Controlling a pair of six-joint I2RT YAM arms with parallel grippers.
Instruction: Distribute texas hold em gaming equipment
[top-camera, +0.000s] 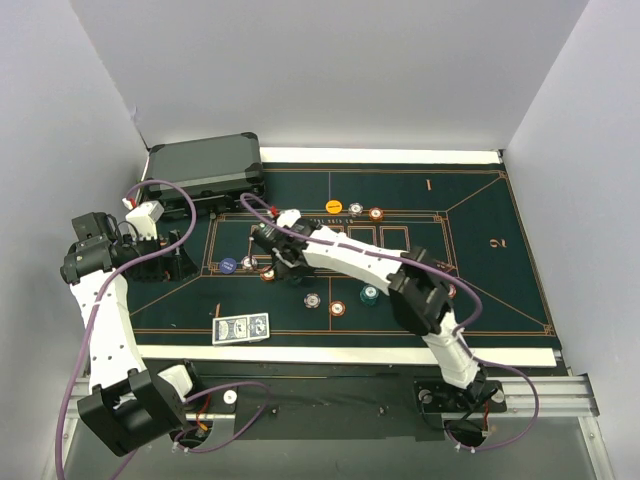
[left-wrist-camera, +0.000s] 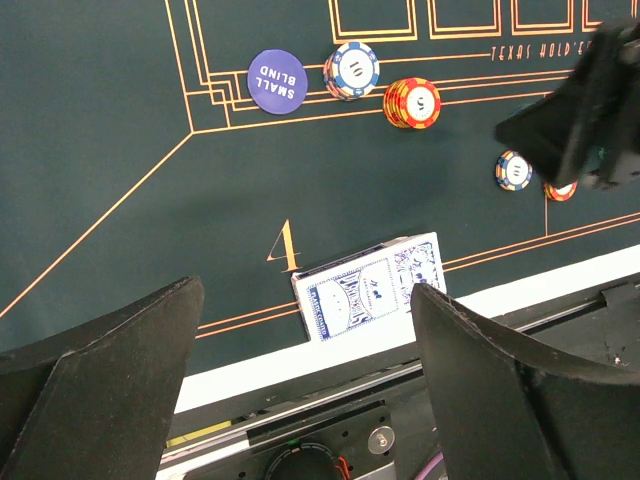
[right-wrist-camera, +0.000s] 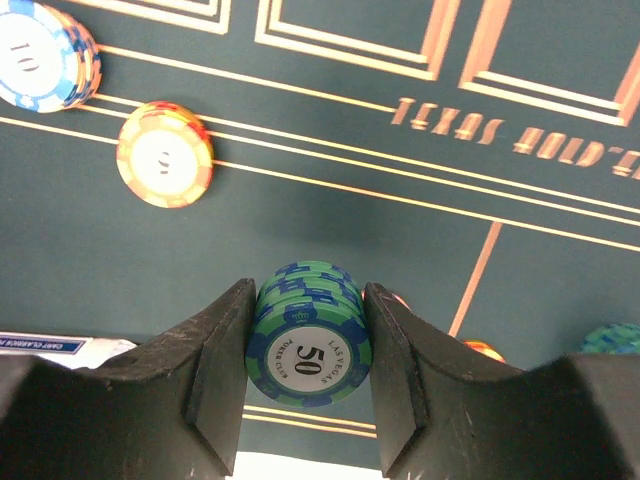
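My right gripper (right-wrist-camera: 308, 300) is shut on a stack of green-and-blue "50" poker chips (right-wrist-camera: 308, 335), held over the green felt; from above it (top-camera: 276, 264) is left of the mat's middle. A blue-white "10" stack (right-wrist-camera: 40, 55) and a red-yellow stack (right-wrist-camera: 163, 153) lie beyond it. My left gripper (left-wrist-camera: 305, 300) is open and empty, hovering to the left of the blue-backed cards (left-wrist-camera: 370, 288) at the mat's near edge (top-camera: 241, 328). More chips (top-camera: 337, 308) lie on the felt.
A blue "small blind" disc (left-wrist-camera: 277, 79) lies beside the "10" stack (left-wrist-camera: 352, 70). The dark grey case (top-camera: 205, 168) sits at the back left. Chips (top-camera: 355, 209) line the far side. My right arm (left-wrist-camera: 590, 110) fills the left wrist view's right.
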